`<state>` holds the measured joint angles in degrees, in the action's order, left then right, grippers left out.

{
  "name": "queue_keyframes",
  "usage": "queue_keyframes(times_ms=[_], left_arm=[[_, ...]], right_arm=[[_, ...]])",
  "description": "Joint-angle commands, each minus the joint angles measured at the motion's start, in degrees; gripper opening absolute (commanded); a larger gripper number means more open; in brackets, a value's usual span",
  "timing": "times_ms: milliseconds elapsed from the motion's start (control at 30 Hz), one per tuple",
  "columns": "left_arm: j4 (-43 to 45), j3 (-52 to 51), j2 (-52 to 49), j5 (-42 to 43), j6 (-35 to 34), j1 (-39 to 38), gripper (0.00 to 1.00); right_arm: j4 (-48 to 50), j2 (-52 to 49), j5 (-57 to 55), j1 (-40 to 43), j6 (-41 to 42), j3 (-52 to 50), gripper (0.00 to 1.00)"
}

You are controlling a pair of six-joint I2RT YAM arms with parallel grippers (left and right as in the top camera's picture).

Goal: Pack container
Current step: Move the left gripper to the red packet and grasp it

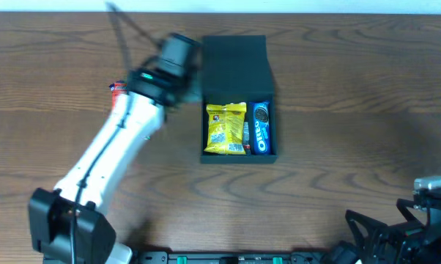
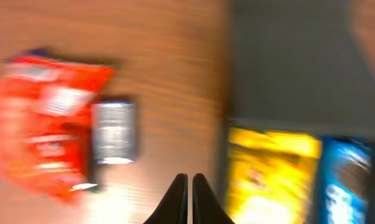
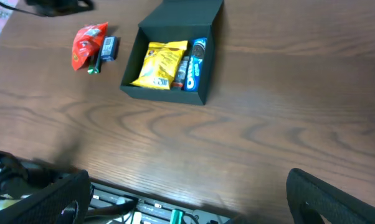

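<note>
My left gripper (image 2: 189, 186) is pinched shut on nothing, just left of the container (image 1: 235, 66) by the table's (image 1: 352, 88) far edge, lid back for loading. A red packet (image 3: 85, 46) lies outside. My right gripper (image 3: 187, 177) sits wide and empty, parked at the near-right corner.

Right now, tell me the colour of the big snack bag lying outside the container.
The snack bag is red, seen best in the right wrist view.

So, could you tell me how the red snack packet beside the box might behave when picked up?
The red snack packet looks like a thin crinkled pouch, so it will probably flop rather than stay stiff. It seems light for its size. Lying flat on the table, it should slide, not roll.
</note>
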<state>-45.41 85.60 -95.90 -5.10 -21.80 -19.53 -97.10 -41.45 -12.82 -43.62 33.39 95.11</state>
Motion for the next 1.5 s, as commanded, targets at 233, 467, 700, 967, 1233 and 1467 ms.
queue_keyframes(times_ms=[233,467,700,967,1233,1467], left_arm=[[-3.85,-0.52,-3.10,4.90,15.41,17.20,0.78],[-4.26,-3.10,-8.92,5.38,17.18,19.74,0.86],[-4.24,-3.45,-14.67,4.87,20.46,19.63,0.92],[-3.85,-3.45,-18.16,4.63,20.57,19.61,0.73],[-4.07,-3.43,-18.36,4.66,20.55,19.61,0.27],[-5.14,-3.23,-16.17,4.72,19.39,19.50,0.11]], right_arm=[[-0.15,0.28,-0.87,0.46,-0.90,0.02,0.99],[-0.15,0.28,-0.85,0.46,-1.11,0.02,0.99],[-0.15,0.28,-0.85,0.46,-1.33,0.02,0.99],[-0.17,0.28,-0.83,0.46,-1.31,0.02,0.99],[-0.15,0.28,-0.83,0.46,-1.31,0.02,0.99],[-0.15,0.28,-0.83,0.46,-1.31,0.02,0.99]])
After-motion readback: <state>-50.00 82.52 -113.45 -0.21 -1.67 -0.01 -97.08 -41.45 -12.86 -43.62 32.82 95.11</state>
